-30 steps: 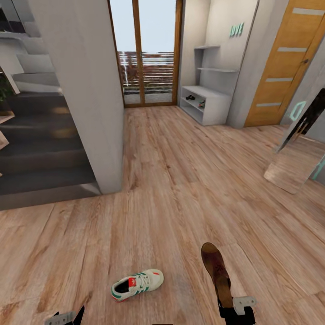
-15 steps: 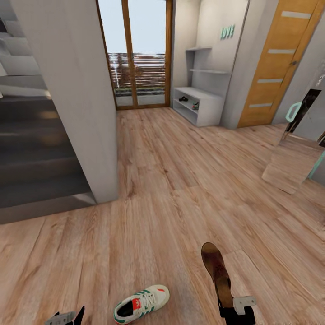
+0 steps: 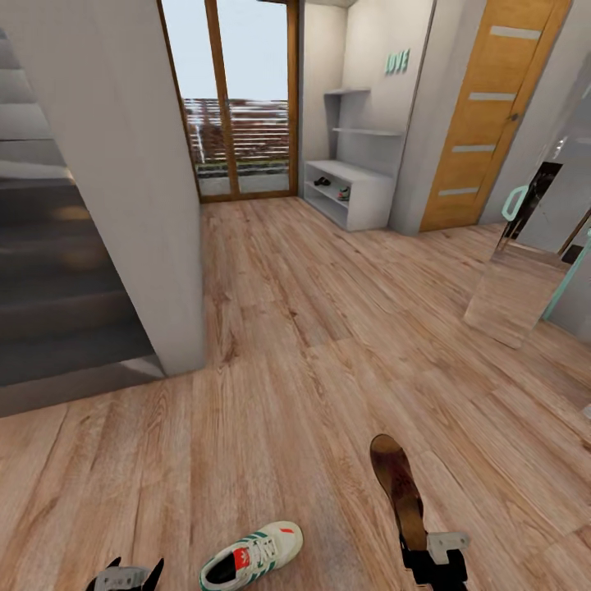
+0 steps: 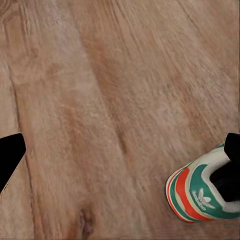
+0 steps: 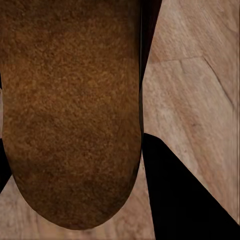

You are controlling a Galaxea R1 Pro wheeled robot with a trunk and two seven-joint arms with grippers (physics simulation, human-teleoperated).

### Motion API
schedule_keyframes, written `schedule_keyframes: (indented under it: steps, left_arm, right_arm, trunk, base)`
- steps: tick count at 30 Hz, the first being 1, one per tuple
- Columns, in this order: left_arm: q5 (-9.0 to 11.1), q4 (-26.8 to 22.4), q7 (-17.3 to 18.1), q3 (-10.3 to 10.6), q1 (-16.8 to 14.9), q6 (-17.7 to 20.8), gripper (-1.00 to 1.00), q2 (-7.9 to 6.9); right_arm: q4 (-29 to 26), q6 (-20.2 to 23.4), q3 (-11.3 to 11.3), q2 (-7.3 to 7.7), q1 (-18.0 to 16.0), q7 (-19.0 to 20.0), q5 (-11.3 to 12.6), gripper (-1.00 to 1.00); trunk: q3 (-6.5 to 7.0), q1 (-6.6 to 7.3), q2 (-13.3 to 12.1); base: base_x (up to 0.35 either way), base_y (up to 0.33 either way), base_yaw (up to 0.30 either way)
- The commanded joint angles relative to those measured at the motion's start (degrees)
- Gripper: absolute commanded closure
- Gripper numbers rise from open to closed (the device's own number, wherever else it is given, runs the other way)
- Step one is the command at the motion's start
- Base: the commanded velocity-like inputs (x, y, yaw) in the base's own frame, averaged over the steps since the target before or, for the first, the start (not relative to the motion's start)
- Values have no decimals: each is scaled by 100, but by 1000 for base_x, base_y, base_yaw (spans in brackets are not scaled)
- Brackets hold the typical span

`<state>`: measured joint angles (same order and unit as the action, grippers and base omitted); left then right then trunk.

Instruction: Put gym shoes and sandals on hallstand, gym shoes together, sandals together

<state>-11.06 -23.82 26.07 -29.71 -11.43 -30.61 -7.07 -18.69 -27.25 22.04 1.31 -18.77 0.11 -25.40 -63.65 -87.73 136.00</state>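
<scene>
A corridor with a light wood plank floor point(image 3: 328, 345), seen from above. At the far left, dark stairs point(image 3: 66, 271) rise behind a pale wall point(image 3: 123, 164). Low at the left edge, the left hand point(image 3: 131, 574) hangs over the floor with its fingers spread wide and nothing between them. Just to its right a white sneaker point(image 3: 250, 556) with green stripes lies on the floor; in the left wrist view its heel point(image 4: 202, 192) shows beside one finger. Further right, the right hand point(image 3: 431, 552) grips a brown sandal point(image 3: 398, 488) by one end, the sandal pointing away from the robot above the floor. In the right wrist view the sandal's brown sole point(image 5: 70, 110) is very close. Far off, right of a glass door point(image 3: 238, 107), stands the grey shoe rack point(image 3: 349, 193), with small shoes point(image 3: 332, 187) on it, too distant to identify. A wooden door point(image 3: 484, 115) and a leaning mirror point(image 3: 525, 263) follow at the right.
</scene>
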Motion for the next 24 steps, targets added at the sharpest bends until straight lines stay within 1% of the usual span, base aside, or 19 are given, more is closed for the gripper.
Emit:
schedule_keyframes:
  steps: [1,3,4,5,7,8,9,10,11,13,14,15,19,24]
  left_arm:
    - [-201,2,32,-4,-13,-24,-100,-34]
    - [-485,0,34,70,-24,-13,-100,-103]
    - [-757,-10,39,124,-38,4,-100,-151]
    - [-885,-15,40,143,-51,14,-100,-168]
    - [-1408,-25,57,200,-261,51,-100,-197]
    - [-1963,-13,102,252,-518,86,-100,-204]
    - [-2092,-5,111,265,-573,99,-100,-203]
    - [-2341,9,127,282,-685,138,-100,-193]
    - [-2959,34,268,315,-1066,503,-100,-125]
    - [-3034,31,346,369,-1116,565,-100,-91]
    - [-3072,12,391,537,-1142,603,-100,-76]
    - [-3080,-8,404,796,-1150,645,-100,14]
    - [-3084,-15,406,825,-1150,638,-100,53]
    - [-3085,-17,407,840,-1151,634,-100,70]
  right_arm:
    - [-82,-13,38,0,-2,13,-45,100]
    - [-298,26,38,7,-1,20,-42,100]
    - [-553,97,38,11,-6,28,-39,100]
    - [-687,150,38,13,-12,32,-38,100]
    - [-1287,565,33,16,-104,78,-32,100]
    - [-1872,1173,12,9,-348,269,-28,100]
    - [-1999,1330,8,4,-418,341,-28,100]
    - [-2223,1648,3,-8,-566,506,-27,100]
    - [-2714,3063,-5,-39,-1476,1019,-19,100]
    - [-2781,3265,-6,-36,-1643,1088,-18,100]
    - [-2914,3421,10,-30,-1770,1527,-19,100]
    - [-3000,3467,27,-6,-1810,2080,-30,100]
    - [-3019,3471,28,17,-1813,2132,-40,100]
    - [-3018,3476,29,26,-1815,2147,-43,100]
  trunk:
    - [-4,1,2]
    - [-4,1,2]
    - [-4,1,2]
    - [-4,1,2]
    - [-4,1,2]
    - [-4,1,2]
    - [-4,1,2]
    - [-4,1,2]
    - [-4,1,2]
    - [-4,1,2]
    - [-4,1,2]
    - [-4,1,2]
    - [-4,1,2]
    - [1,1,2]
  base:
    - [1,0,-8]
    - [0,0,-6]
    - [0,0,-3]
    - [0,0,-3]
    - [0,0,-1]
    - [0,0,0]
    - [0,0,0]
    - [0,0,0]
    - [0,0,0]
    - [0,0,0]
    - [0,0,0]
    - [231,-43,0]
    - [105,-20,-20]
    - [25,-5,-198]
